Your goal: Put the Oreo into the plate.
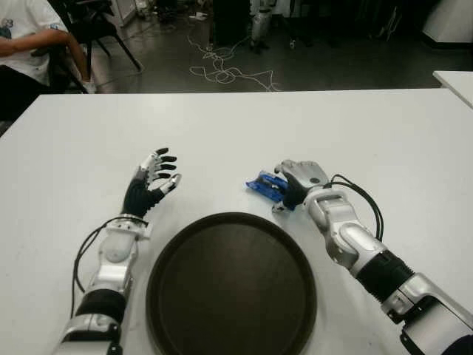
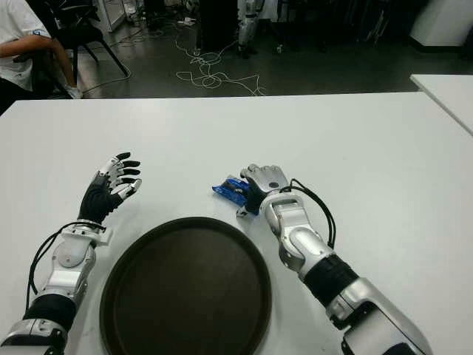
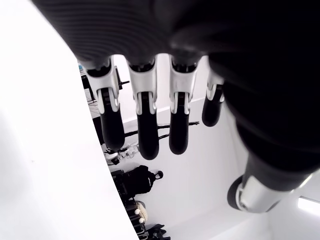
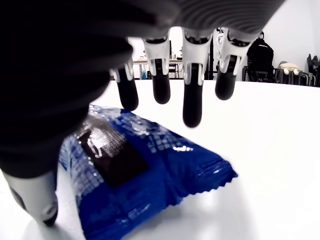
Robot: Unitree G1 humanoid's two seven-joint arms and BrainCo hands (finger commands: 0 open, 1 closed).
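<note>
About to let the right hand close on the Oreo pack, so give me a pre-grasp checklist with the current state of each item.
1. Oreo pack lies flat on the white table, just beyond the plate's rim: ok.
2. Right hand is over the pack, fingers extended above it, not closed: ok.
3. Thumb is placed against the pack for a pinch: cannot tell.
4. Plate is bare, with room for the pack: ok.
5. Left hand is open beside the plate's left side, clear of the path: ok.
6. Path from the pack to the plate has nothing in the way: ok.
</note>
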